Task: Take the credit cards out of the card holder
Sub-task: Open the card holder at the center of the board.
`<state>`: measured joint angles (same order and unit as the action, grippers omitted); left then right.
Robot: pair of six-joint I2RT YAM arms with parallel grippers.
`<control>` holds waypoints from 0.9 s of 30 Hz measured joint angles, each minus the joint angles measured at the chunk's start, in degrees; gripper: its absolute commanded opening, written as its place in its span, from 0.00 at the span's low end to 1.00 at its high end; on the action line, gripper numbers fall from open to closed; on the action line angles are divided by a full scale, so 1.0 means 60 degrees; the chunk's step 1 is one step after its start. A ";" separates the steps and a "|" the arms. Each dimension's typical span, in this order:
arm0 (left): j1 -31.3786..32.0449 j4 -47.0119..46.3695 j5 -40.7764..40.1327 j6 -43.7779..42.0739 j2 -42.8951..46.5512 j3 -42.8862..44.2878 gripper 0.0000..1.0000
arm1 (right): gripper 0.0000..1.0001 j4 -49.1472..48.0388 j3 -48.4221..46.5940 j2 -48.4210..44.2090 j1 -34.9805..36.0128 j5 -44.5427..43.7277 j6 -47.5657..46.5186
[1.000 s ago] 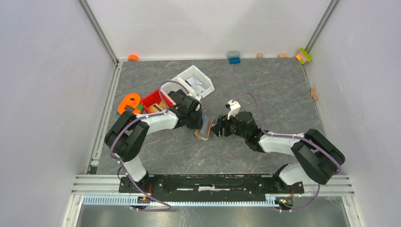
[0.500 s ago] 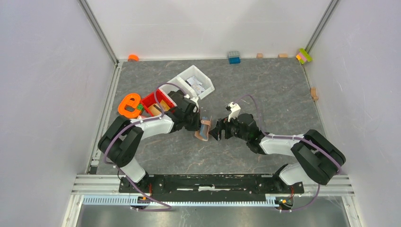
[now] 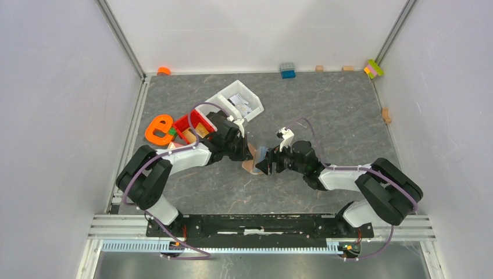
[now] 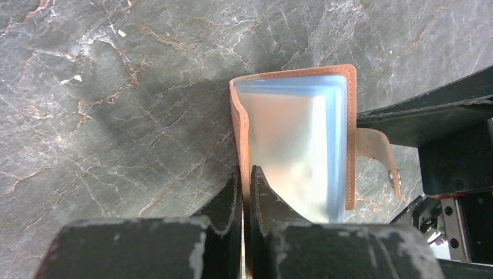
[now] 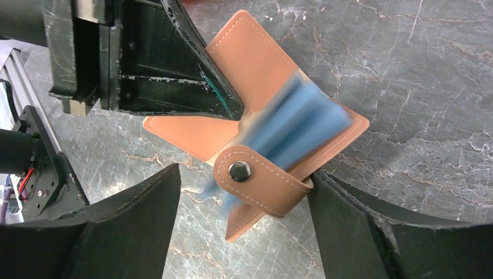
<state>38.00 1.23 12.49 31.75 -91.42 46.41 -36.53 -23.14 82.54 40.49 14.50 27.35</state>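
The card holder [image 3: 251,164], a tan-brown wallet, hangs open just above the table between both arms. My left gripper [image 4: 245,174] is shut on the edge of one flap [image 4: 239,122]. Clear, bluish plastic sleeves sit inside the card holder [image 4: 350,116]. In the right wrist view the bluish sleeves are blurred between the brown flaps [image 5: 244,58]. My right gripper [image 5: 245,174] is open, its fingers standing either side of the snap tab [image 5: 273,186], the right finger touching the fold. No orange-yellow card shows.
A red bin [image 3: 187,121], a white bin with packets [image 3: 238,100] and an orange letter shape [image 3: 158,129] lie behind the left arm. A blue block [image 3: 287,70] and small blocks [image 3: 374,68] line the back wall. Another block [image 3: 386,115] lies by the right wall.
My right gripper has opened wider and shifted slightly at the card holder. The left arm shifted slightly and still holds the flap.
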 measured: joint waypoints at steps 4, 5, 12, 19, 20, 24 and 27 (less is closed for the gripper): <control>0.0000 -0.0098 0.0124 0.0029 0.0000 0.0000 0.02 | 0.71 0.0062 -0.0011 0.0120 0.0000 0.0000 -0.0029; 0.0000 -0.0106 0.0138 0.0029 0.0000 0.0000 0.02 | 0.69 0.0084 -0.0026 0.0135 0.0000 -0.0022 -0.0025; 0.0000 0.0044 0.0058 0.0029 -0.0044 0.0011 0.02 | 0.61 0.0033 -0.0047 0.0124 0.0000 -0.0004 -0.0025; 0.0000 0.0288 0.0007 0.0029 -0.0517 0.0204 0.02 | 0.51 -0.0124 -0.0047 0.0015 0.0000 0.0029 -0.0029; -0.0004 0.0310 0.0007 0.0029 -0.0539 0.0215 0.02 | 0.49 -0.0127 -0.0047 0.0015 0.0000 0.0055 -0.0029; 0.0000 0.0379 0.0011 0.0029 -0.0557 0.0262 0.02 | 0.46 -0.0146 -0.0047 0.0015 0.0000 0.0091 -0.0029; 0.0000 0.0426 0.0007 0.0029 -0.0557 0.0277 0.02 | 0.39 -0.0164 -0.0047 0.0015 0.0000 0.0087 -0.0029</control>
<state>38.00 3.79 12.53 31.92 -94.76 48.07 -37.52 -23.42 82.63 40.49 15.03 27.18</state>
